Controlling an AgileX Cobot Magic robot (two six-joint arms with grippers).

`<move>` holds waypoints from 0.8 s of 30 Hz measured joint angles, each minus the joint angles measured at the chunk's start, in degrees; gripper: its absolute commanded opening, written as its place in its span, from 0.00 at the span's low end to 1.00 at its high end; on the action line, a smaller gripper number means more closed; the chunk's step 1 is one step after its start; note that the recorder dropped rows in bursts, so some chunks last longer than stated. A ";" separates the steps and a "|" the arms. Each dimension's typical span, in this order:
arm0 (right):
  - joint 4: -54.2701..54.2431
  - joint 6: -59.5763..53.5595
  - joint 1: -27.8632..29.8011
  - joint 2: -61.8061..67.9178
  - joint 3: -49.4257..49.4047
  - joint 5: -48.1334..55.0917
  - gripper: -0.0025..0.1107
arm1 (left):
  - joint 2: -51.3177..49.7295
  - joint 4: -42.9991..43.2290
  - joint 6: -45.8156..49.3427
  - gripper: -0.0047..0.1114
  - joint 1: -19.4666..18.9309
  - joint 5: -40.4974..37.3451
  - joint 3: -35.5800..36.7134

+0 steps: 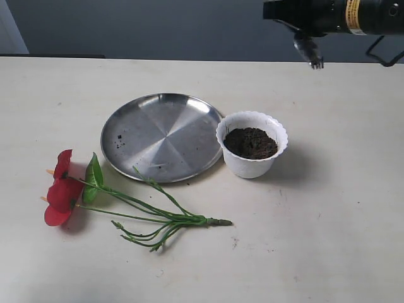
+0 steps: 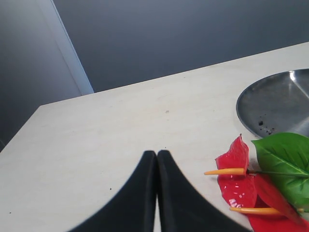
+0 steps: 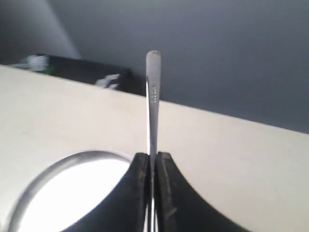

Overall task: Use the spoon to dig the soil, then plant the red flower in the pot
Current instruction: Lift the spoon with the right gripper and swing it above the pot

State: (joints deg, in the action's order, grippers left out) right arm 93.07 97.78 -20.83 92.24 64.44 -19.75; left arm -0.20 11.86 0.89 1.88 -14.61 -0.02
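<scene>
The white scalloped pot stands right of centre, filled with dark soil. The red flower lies flat at the front left, with its green stems running right to the joined base. My right gripper hovers high at the back right, above and behind the pot, shut on the spoon, whose bowl hangs below it. In the right wrist view the spoon handle sticks out from between the closed fingers of the right gripper. My left gripper is shut and empty, held well above the table.
A round steel plate with a few soil crumbs lies between flower and pot, touching the pot's left side. It also appears as the steel plate and the plate rim in the wrist views. The table's far edge meets a dark wall.
</scene>
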 measured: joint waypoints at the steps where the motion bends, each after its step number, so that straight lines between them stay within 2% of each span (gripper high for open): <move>1: 0.48 0.93 0.00 -0.14 0.00 -4.85 0.02 | 0.00 0.00 0.00 0.04 0.00 0.00 0.00; 6: 2.82 8.61 -0.11 -0.14 0.00 -18.93 0.02 | 0.00 0.00 0.00 0.04 0.00 0.00 0.00; 11: 6.26 15.07 -1.71 -0.14 0.00 -19.91 0.02 | 0.00 0.00 0.00 0.04 0.00 0.00 0.00; 19: 7.01 16.31 -3.37 -0.62 0.00 -20.14 0.02 | 0.00 0.00 0.00 0.04 0.00 0.00 0.00; 21: 4.14 14.63 -3.37 -0.98 -1.15 -20.14 0.02 | 0.00 0.00 0.00 0.04 0.00 0.00 0.00; 24: -6.83 1.25 -3.37 -2.52 -4.93 -19.40 0.02 | 0.00 0.00 0.00 0.04 0.00 0.00 0.00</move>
State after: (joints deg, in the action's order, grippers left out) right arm 86.24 99.03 -24.20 89.72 59.51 -39.15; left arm -0.20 11.86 0.89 1.88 -14.61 -0.02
